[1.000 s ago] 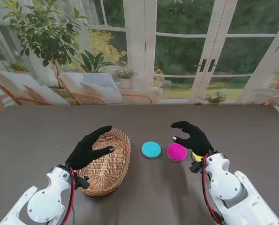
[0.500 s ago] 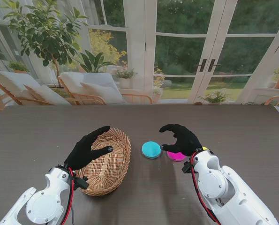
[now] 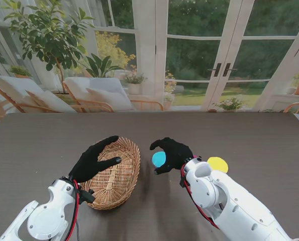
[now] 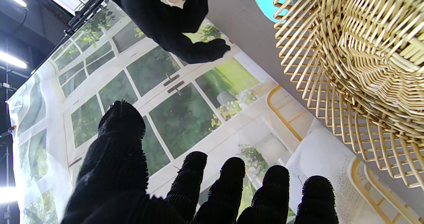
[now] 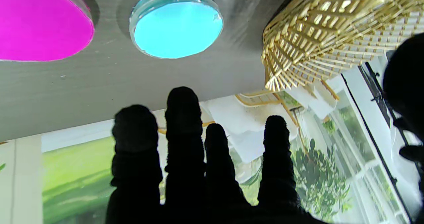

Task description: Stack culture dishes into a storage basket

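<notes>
The right hand (image 3: pixel 173 153) is half open over the cyan dish (image 3: pixel 159 159), nothing gripped. The basket (image 3: pixel 116 173) is found at the dish's 9 o'clock, where the left hand (image 3: pixel 93 159) is kept spread, empty, at its rim. A yellow dish (image 3: pixel 217 163) is seen at 3 o'clock.

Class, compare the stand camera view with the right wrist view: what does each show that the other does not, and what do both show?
Only the stand view shows the yellow dish and the left hand held above the basket rim. The right wrist view shows the magenta dish, hidden under the right hand from the stand. Both show the cyan dish and the basket.
</notes>
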